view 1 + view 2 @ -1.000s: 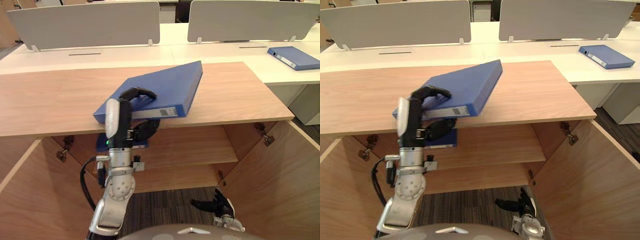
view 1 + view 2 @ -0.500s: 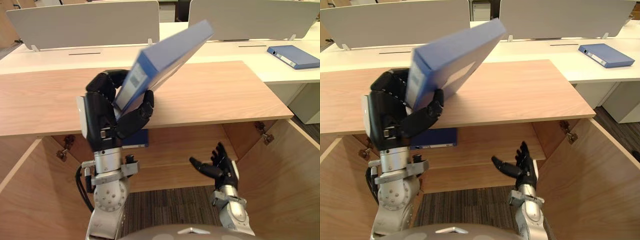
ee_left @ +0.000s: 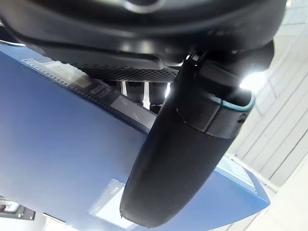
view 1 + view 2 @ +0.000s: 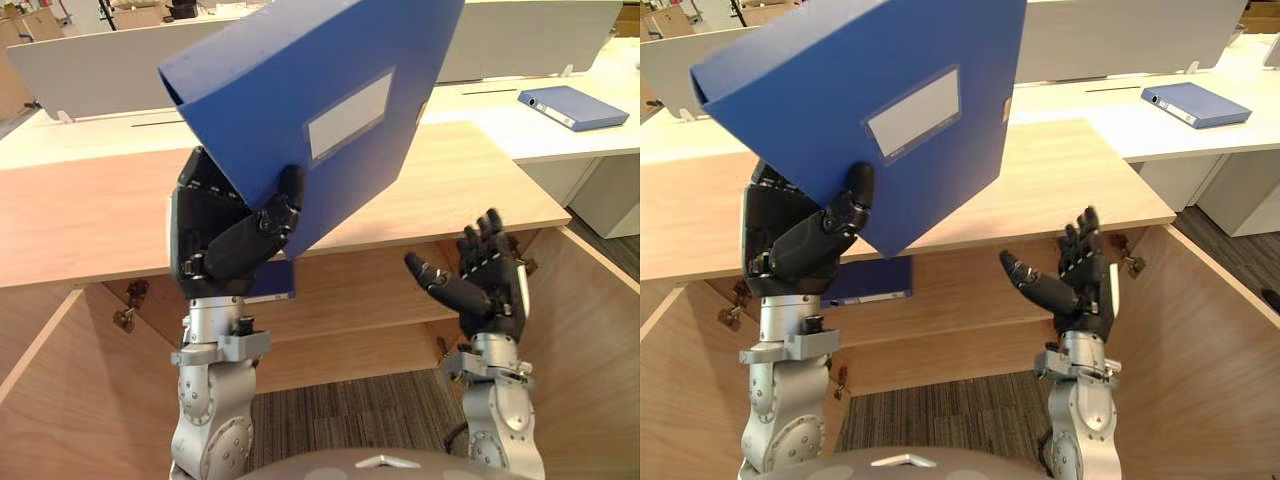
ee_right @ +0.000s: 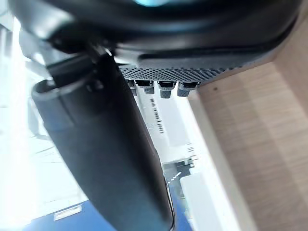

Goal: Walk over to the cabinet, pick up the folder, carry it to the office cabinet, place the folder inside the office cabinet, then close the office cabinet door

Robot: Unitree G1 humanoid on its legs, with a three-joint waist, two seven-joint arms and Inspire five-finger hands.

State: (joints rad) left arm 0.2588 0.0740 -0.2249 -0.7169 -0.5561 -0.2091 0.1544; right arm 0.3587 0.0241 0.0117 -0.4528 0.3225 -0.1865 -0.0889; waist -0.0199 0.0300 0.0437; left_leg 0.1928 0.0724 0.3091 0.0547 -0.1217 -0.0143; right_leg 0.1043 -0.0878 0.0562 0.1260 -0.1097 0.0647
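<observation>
A large blue folder [image 4: 320, 100] with a white label is raised high and tilted above the wooden cabinet top [image 4: 90, 215]. My left hand [image 4: 225, 240] is shut on its lower corner, thumb pressed on the front face; the same folder [image 3: 53, 159] lies against the thumb in the left wrist view. My right hand [image 4: 480, 285] stands open, palm facing left, to the right and below the folder, apart from it. The cabinet's inside shelf [image 4: 380, 300] is open below, with both doors swung out.
Another blue folder [image 4: 270, 283] lies on the cabinet's inner shelf behind my left hand. A third blue folder [image 4: 572, 106] rests on the white desk at the far right. Grey desk dividers [image 4: 80, 65] stand behind. The right cabinet door [image 4: 600, 340] hangs open beside my right hand.
The left hand has lifted the folder off the cabinet top and tipped it up. The right hand has risen from near the floor to chest height, fingers spread.
</observation>
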